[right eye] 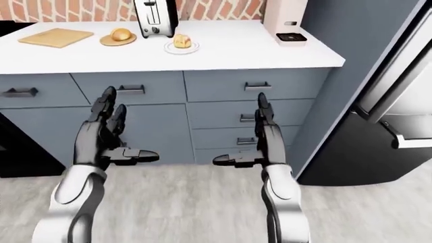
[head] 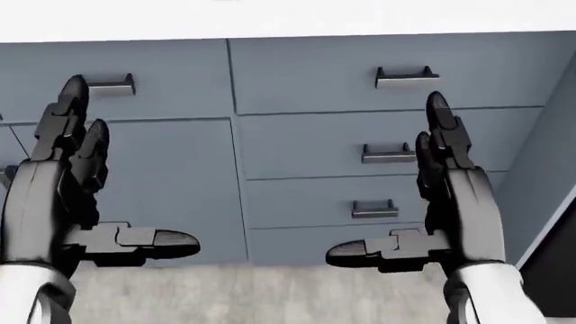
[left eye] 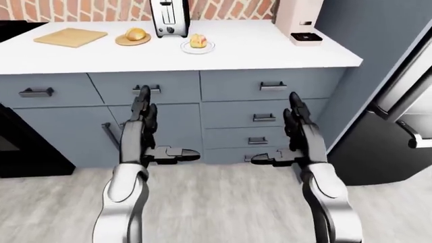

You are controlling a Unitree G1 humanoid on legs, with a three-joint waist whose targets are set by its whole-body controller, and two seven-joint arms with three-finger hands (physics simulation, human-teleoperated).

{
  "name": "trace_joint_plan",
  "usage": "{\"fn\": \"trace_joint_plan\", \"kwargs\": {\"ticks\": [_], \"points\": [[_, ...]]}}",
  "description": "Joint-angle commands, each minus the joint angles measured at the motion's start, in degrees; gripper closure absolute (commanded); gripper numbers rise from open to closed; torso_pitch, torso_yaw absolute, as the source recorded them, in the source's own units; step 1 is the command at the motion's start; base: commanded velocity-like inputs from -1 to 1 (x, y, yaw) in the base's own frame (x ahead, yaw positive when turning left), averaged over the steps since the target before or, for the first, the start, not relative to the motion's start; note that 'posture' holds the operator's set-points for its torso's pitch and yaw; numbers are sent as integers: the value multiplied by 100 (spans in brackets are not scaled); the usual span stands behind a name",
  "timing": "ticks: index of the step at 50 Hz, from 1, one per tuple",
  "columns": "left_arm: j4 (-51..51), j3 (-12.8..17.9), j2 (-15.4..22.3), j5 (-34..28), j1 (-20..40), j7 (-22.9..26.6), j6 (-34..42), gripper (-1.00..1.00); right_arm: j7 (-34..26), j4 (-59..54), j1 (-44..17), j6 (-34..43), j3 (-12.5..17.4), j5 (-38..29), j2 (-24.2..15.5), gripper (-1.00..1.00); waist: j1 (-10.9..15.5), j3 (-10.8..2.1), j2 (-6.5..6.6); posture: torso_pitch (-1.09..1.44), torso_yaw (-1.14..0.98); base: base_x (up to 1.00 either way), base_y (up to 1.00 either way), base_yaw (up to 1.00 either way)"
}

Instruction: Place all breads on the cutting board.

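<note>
Both hands are raised in the space before the grey drawers, apart from each other and holding nothing. The left hand stands with fingers straight up and thumb pointing inward, spread wide; the right hand mirrors it, also wide.

On the white worktop, at the top of the left-eye view, the cutting board lies bare at far left. Just right of it, a roll sits on a tan plate. A toaster stands beside that. Below the toaster, a second bread rests on a white plate. A black fridge fills the right.
</note>
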State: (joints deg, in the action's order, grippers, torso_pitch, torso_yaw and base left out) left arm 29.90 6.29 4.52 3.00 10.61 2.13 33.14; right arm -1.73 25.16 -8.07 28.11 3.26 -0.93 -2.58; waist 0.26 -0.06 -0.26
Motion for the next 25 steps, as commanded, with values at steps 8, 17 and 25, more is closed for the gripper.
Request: {"fn": "trace_joint_plan", "kwargs": {"ticks": [8, 17, 25], "points": [[458, 26, 79, 2, 300, -30, 294, -100, -41, 289, -207, 99, -34, 35, -3, -100, -26, 97, 107, 0, 0, 6, 8, 0], [711, 113, 194, -7, 560, -25, 673, -100, -68, 520, -453, 383, -128, -13, -15, -100, -70, 214, -52, 0, 0, 24, 9, 0], [923, 221, 261, 38, 635, 14, 876, -100, -95, 825, -663, 759, -121, -65, -32, -100, -89, 200, 38, 0, 0, 31, 18, 0]]}}
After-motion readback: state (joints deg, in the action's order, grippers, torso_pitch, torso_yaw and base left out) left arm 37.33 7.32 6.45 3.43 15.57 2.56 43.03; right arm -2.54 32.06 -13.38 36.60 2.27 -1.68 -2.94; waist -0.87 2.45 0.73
